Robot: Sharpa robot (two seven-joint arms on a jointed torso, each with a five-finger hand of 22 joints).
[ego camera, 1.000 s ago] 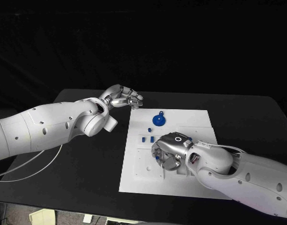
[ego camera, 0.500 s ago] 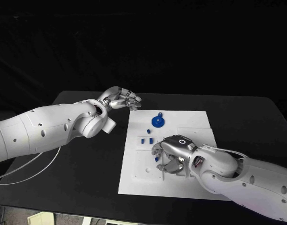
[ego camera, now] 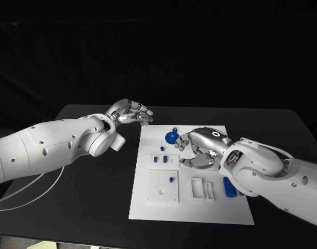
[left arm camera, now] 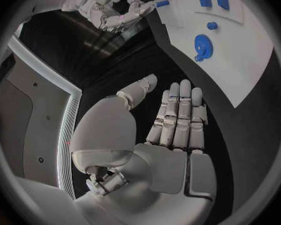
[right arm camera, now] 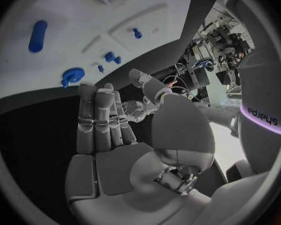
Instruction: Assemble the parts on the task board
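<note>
One white task board (ego camera: 166,205) lies on the tabletop (ego camera: 91,176) with about six blue parts (ego camera: 230,187). The right robot hand (ego camera: 197,148) hovers over it, empty, fingers loosely spread. At ten o'clock, the left robot hand (ego camera: 132,111) is empty too, fingers loosely curled.

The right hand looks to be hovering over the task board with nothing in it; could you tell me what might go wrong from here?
1. The right hand hangs close beside the round blue part; a careless descent could knock it out of place.
2. The small blue parts sit near its fingers and could be swept aside.
3. The blue cylinder lies loose on the task board next to the right forearm, which might roll it.
</note>
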